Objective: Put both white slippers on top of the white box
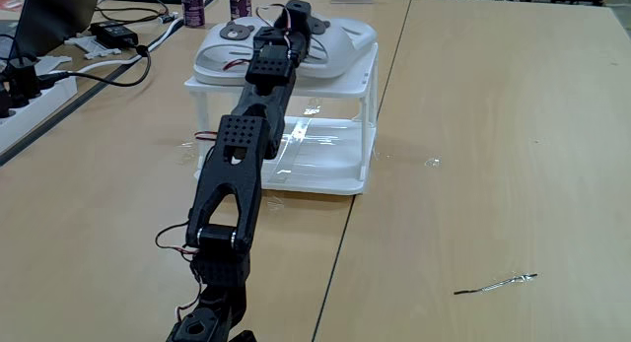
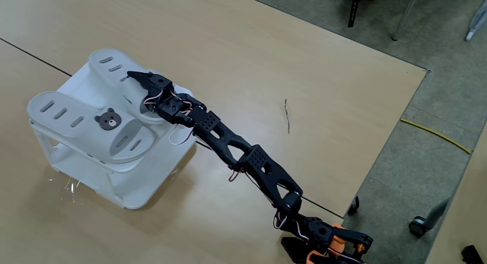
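Observation:
The white box (image 1: pixel 325 174) stands on the wooden table, and both white slippers lie side by side on its flat top. In a fixed view, one slipper (image 1: pixel 219 54) is on the left and the other (image 1: pixel 347 41) on the right. From above, the nearer slipper (image 2: pixel 76 119) shows a brown bear badge; the farther slipper (image 2: pixel 106 62) lies along the back edge of the box (image 2: pixel 144 180). My arm reaches over the box. My gripper (image 1: pixel 301 22) (image 2: pixel 141 80) sits low between the slippers, over the farther one's inner side. The jaws' stance is unclear.
A power strip (image 1: pixel 30 91), black cables, an adapter (image 1: pixel 116 33) and two bottles (image 1: pixel 192 2) crowd the far left of the table. A thin wire (image 1: pixel 498 281) (image 2: pixel 287 116) lies to the right. The table's right edge (image 2: pixel 396 119) drops to the floor with a yellow cable (image 2: pixel 434 135).

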